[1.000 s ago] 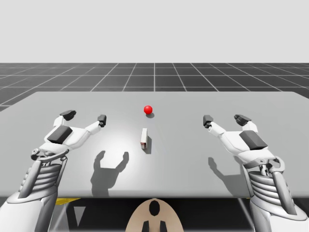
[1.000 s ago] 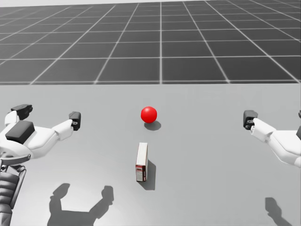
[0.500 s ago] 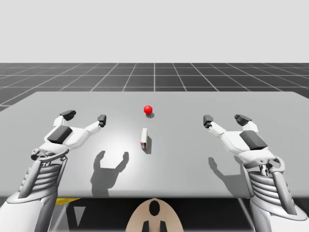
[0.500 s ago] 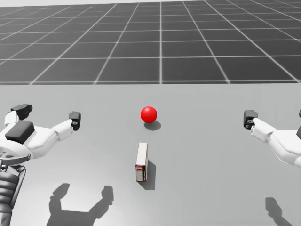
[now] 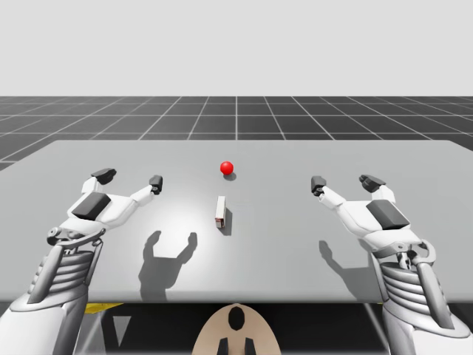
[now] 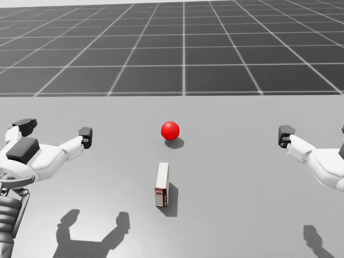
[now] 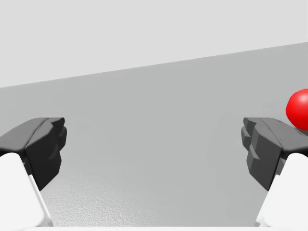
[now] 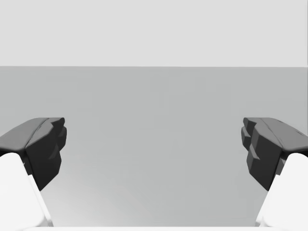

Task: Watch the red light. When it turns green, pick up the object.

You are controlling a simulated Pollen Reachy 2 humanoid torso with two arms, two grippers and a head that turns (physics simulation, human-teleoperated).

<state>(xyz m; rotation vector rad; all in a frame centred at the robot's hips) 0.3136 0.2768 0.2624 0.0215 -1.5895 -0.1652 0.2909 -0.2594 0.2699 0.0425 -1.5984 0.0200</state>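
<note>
High view: the red light (image 5: 227, 168) sits on the table (image 5: 295, 244) at mid-width, toward the far edge. The narrow white box (image 5: 220, 212) stands just nearer than the light and apart from it, well in from every table edge. Its long axis runs from the near side toward the far side, almost in line with the light. The left jaws and right jaws hang wide open over the table, well apart from the box on either side, holding nothing. Bare table lies between each and the box. Head view: the box (image 6: 162, 185) presents its narrow end, red-banded at the base, with the light (image 6: 170, 129) beyond it. Left wrist view: jaws spread wide, bare table between them, the light (image 7: 298, 109) just past one finger. Right wrist view: jaws spread wide, open table ahead to its far edge.
</note>
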